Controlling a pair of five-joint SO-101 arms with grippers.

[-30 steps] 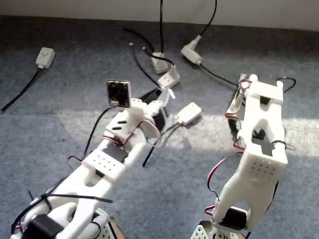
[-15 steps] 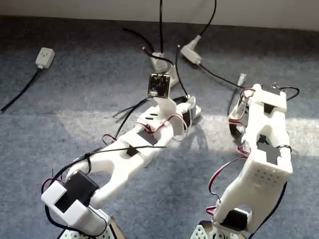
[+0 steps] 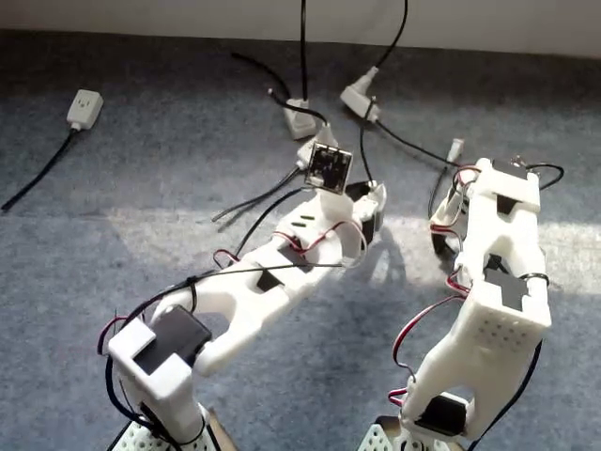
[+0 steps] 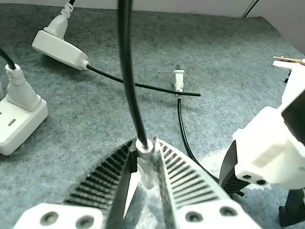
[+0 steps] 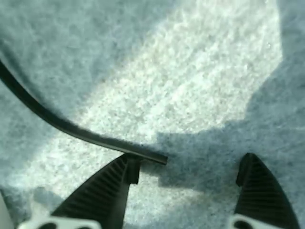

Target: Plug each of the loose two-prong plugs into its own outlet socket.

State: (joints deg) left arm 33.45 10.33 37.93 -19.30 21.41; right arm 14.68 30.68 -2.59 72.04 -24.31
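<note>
Bare carpet lies between the far outlet and the left arm. Ahead of the left pincer and its held plug, a thin cord crosses before the loose plug. A socket block crowds one side, the right arm the other. Between the right pincer's spread fingers: one cord end intruding.

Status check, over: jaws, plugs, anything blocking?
Left jaws shut on white plug. Right jaws open above carpet. Second plug loose on carpet, black cable crossing beside it.
</note>
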